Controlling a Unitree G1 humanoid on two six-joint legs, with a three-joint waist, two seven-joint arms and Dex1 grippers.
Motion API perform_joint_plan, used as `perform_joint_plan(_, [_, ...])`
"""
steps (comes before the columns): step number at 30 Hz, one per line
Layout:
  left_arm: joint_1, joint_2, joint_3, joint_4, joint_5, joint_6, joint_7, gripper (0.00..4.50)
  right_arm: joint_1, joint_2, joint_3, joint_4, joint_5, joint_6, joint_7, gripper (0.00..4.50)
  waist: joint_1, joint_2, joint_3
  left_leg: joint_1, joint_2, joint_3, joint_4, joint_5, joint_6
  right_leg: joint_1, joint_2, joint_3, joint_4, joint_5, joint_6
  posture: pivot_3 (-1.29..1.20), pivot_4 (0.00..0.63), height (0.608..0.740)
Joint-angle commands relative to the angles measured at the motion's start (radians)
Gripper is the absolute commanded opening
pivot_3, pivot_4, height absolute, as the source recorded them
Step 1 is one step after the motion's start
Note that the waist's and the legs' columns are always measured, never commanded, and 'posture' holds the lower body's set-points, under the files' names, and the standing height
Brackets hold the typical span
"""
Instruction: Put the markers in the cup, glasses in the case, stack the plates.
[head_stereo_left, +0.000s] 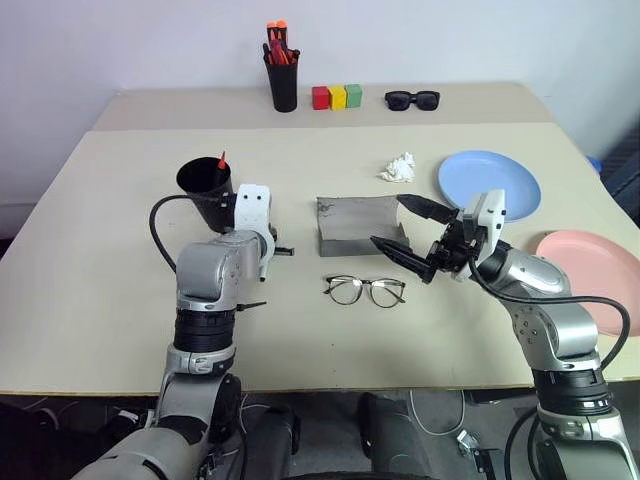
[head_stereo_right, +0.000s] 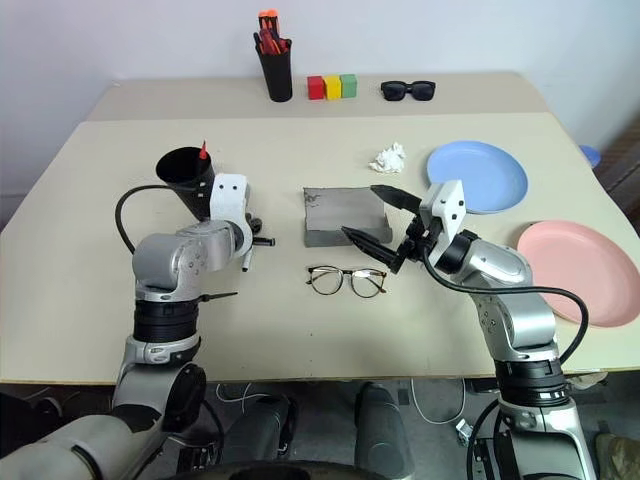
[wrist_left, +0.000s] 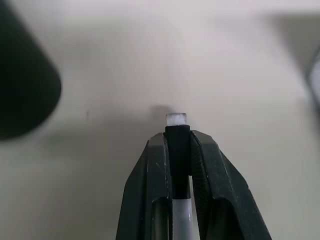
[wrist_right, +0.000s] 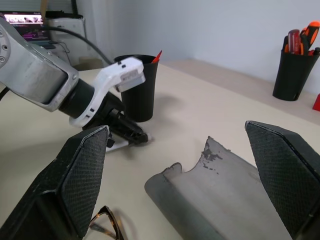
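Left gripper fingers pinch the white marker at lower centre of the left wrist view, low over the counter. Right gripper fingers spread wide. Advise lifting the marker clear, then upending it over the cup, centre-left, beside the red marker

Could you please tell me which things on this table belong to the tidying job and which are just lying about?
Job: white marker in the left gripper; red marker in the cup; glasses; case; blue plate; pink plate.

Lying about: pen holder; coloured blocks; sunglasses; crumpled tissue.
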Motion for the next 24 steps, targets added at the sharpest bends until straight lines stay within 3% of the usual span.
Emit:
perform_joint_plan(1, [0.011, -0.006, -0.002, -0.083, -0.111, -0.261, -0.229, 0.03, -0.021, 0.006, -0.011, -0.011, 0.004, -0.022, -0.001, 4.50, 0.001, 0.000, 0.000, 0.000, 0.000, 0.000, 0.000, 0.000, 0.000, 0.000, 0.000, 0.000, 0.000, 0.000, 0.000, 0.00, 0.150, 0.740])
perform_joint_plan(3, [0.021, -0.016, 0.019, -0.080, -0.171, -0.415, -0.360, 0.03, -0.032, 0.012, -0.013, -0.007, 0.009, -0.022, -0.004, 4.50, 0.001, 0.000, 0.000, 0.000, 0.000, 0.001, 0.000, 0.000, 0.000, 0.000, 0.000, 0.001, -0.001, 0.000, 0.000, 0.00, 0.150, 0.740])
perform_joint_plan(9, [-0.043, -0.009, 0.073, -0.002, -0.142, -0.844, -0.431, 0.03, -0.029, 0.005, -0.031, -0.024, 0.082, 0.037, 0.025, 4.50, 0.001, 0.000, 0.000, 0.000, 0.000, 0.003, 0.000, 0.000, 0.000, 0.000, 0.000, 0.002, -0.001, 0.000, 0.000, 0.00, 0.150, 0.740])
perform_joint_plan(12, [-0.061, 0.049, 0.095, 0.022, -0.121, -1.029, -0.499, 0.03, -0.020, -0.015, -0.057, -0.037, 0.175, 0.125, 0.050, 4.50, 0.001, 0.000, 0.000, 0.000, 0.000, 0.003, 0.000, 0.000, 0.001, 0.000, 0.000, 0.002, -0.002, 0.000, 0.000, 0.00, 0.150, 0.740])
perform_joint_plan(15, [-0.077, 0.075, 0.142, 0.052, -0.152, -1.119, -0.508, 0.03, -0.022, -0.024, -0.069, -0.047, 0.188, 0.140, 0.045, 4.50, 0.001, 0.000, 0.000, 0.000, 0.000, 0.005, 0.000, -0.001, 0.002, 0.000, 0.000, 0.003, -0.002, 0.000, 0.000, 0.00, 0.150, 0.740])
perform_joint_plan(19, [-0.066, 0.189, 0.203, 0.109, -0.199, -1.189, -0.619, 0.03, -0.025, -0.030, -0.069, -0.039, 0.175, 0.133, 0.047, 4.50, -0.001, 0.000, 0.000, 0.000, 0.000, 0.005, 0.001, -0.001, 0.002, 0.000, 0.000, 0.003, -0.002, 0.001, 0.001, 0.00, 0.150, 0.740])
perform_joint_plan(24, [-0.037, 0.298, 0.294, 0.295, -0.232, -1.389, -0.756, 0.03, -0.039, -0.016, -0.057, -0.030, 0.165, 0.125, 0.041, 4.50, -0.001, 0.000, 0.000, 0.001, 0.000, 0.005, 0.000, -0.001, 0.002, 0.000, 0.000, 0.003, -0.002, 0.001, 0.001, 0.00, 0.150, 0.740])
